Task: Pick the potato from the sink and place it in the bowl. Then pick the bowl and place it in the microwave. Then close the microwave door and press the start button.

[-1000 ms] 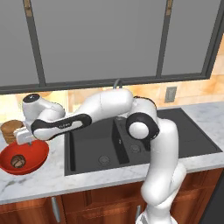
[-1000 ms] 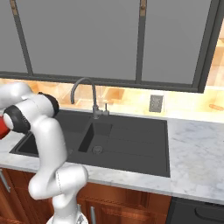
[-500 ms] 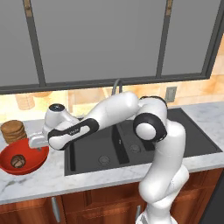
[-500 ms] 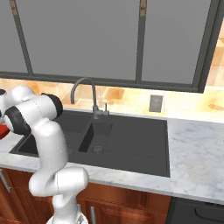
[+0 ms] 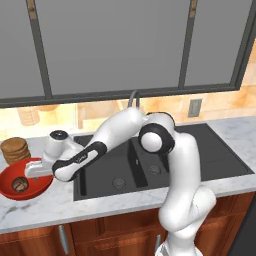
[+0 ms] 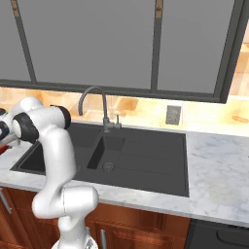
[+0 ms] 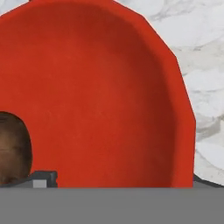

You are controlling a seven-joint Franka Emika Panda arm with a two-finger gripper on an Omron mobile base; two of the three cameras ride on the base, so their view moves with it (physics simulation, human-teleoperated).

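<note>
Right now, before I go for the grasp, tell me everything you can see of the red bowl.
The bowl is wide, shallow, glossy red and plain, sitting upright on the marble counter left of the sink. The potato lies inside it, toward one side. The open gripper hangs low over its rim nearest the sink; contact can't be judged. A stack of brown discs stands just behind it. The hand view shows a smooth, unmarked interior.

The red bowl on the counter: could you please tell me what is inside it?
The potato lies inside the red bowl, toward its left side. In the hand view it sits at the picture's edge, partly cut off. Nothing else shows in the bowl.
</note>
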